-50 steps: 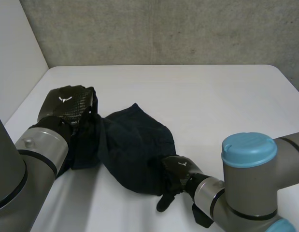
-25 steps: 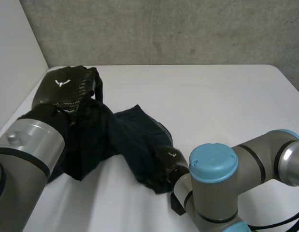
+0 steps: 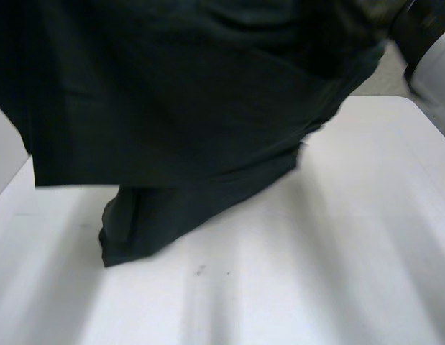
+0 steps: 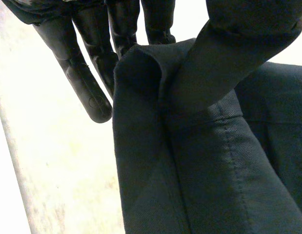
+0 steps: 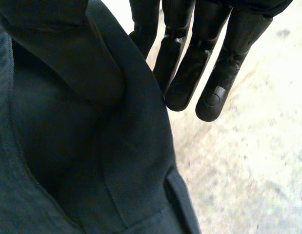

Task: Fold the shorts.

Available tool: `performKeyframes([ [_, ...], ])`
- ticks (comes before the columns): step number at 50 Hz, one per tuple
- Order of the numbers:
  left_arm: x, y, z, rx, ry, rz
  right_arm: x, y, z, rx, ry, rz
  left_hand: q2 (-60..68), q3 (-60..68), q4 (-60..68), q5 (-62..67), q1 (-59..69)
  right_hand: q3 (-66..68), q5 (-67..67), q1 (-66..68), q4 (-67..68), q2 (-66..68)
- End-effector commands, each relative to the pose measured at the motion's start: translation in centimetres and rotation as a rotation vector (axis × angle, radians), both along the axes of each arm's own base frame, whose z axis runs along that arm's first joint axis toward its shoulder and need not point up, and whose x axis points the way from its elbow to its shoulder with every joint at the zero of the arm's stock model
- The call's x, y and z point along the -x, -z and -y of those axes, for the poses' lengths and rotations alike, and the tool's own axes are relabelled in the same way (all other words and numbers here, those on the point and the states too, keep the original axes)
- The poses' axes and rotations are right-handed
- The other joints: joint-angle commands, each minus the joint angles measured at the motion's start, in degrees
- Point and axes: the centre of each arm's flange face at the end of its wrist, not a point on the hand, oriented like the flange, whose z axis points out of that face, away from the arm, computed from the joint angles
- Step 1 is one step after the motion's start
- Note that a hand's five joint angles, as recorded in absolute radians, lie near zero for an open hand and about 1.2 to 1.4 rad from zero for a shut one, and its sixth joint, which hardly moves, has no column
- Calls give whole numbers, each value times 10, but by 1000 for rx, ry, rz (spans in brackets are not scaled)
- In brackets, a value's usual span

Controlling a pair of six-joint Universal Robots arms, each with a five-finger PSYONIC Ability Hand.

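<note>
The shorts (image 3: 179,108) hang in the air close to the head camera, spread wide as a dark sheet. One lower edge runs straight across the left. Below it a narrower part drops to the table (image 3: 337,259), and its lowest end seems to touch the table at the near left.

The left hand (image 4: 87,73) grips the shorts. A stitched edge of the cloth is pinched between its thumb and its straight fingers, and the rest falls away under the palm.

The right hand (image 5: 190,73) grips them in the same way, with a fold of cloth caught between the thumb and its straight fingers.

The white table lies well below both hands.
</note>
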Motion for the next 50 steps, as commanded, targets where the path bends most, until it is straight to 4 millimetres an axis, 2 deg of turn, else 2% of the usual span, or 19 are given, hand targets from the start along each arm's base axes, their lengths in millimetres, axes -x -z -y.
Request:
performKeyframes([
  [1, -11, -37, -18, 59, 1, -26, 16, -60, -32, 55, -33, 39, 113, 118, 111, 140, 151, 124, 138, 239, 119, 126],
  [7, -7, -27, -5, 20, -10, -3, 17, -62, -28, 49, -19, 37, 113, 118, 111, 140, 151, 124, 138, 239, 119, 126],
  [10, 1, -9, 21, -46, -27, 34, 15, -52, -15, 16, -3, 18, 113, 118, 111, 140, 151, 124, 138, 239, 119, 126],
  [12, 4, -1, 35, -75, -40, 50, 9, -33, 7, -35, 15, -15, 113, 118, 111, 140, 151, 124, 138, 239, 119, 126],
  [15, 10, 15, 71, -107, -71, 74, -1, -8, 35, -92, 27, -51, 113, 118, 111, 140, 151, 124, 138, 239, 119, 126],
  [16, 14, 23, 92, -108, -82, 76, -4, -2, 41, -104, 28, -62, 113, 118, 111, 140, 151, 124, 138, 239, 119, 126],
  [18, 18, 35, 115, -116, -96, 81, -11, 12, 54, -121, 30, -88, 113, 118, 111, 140, 151, 124, 138, 239, 119, 126],
  [20, 28, 57, 147, -132, -100, 91, -23, 37, 74, -140, 30, -132, 113, 118, 111, 140, 151, 124, 138, 239, 119, 126],
  [22, 36, 71, 166, -138, -99, 99, -30, 54, 89, -144, 39, -154, 113, 118, 111, 140, 151, 124, 138, 239, 119, 126],
  [23, 41, 80, 176, -145, -96, 104, -35, 69, 103, -140, 59, -162, 113, 118, 111, 140, 151, 124, 138, 239, 119, 126],
  [28, 73, 131, 231, -125, -84, 144, -46, 110, 147, -81, 188, -126, 113, 118, 111, 140, 151, 124, 138, 239, 119, 126],
  [32, 93, 150, 263, -33, -86, 141, -51, 130, 177, 55, 290, -90, 113, 118, 111, 140, 151, 124, 138, 239, 119, 126],
  [37, 115, 160, 281, 86, -69, 99, -59, 145, 196, 220, 358, -95, 110, 114, 107, 137, 147, 124, 138, 239, 119, 126],
  [38, 117, 162, 283, 101, -66, 93, -60, 149, 199, 237, 364, -103, -76, -72, -79, -49, -39, -42, -28, 73, -47, -40],
  [39, 122, 165, 285, 124, -57, 83, -61, 154, 200, 235, 360, -116, -500, -495, -502, -473, -462, -340, -326, -225, -345, -338],
  [40, 125, 167, 285, 131, -51, 82, -61, 159, 201, 226, 361, -124, -587, -582, -589, -560, -549, -576, -562, -461, -581, -574],
  [46, 133, 186, 279, 87, -34, 97, -57, 169, 193, 150, 349, -157, -587, -582, -589, -560, -549, -576, -562, -461, -581, -574],
  [49, 131, 200, 270, 12, -42, 127, -45, 167, 184, 69, 345, -162, -587, -582, -589, -560, -549, -576, -562, -461, -581, -574],
  [50, 127, 195, 266, -2, -49, 131, -42, 164, 179, 41, 341, -156, -587, -582, -589, -560, -549, -576, -562, -461, -581, -574],
])
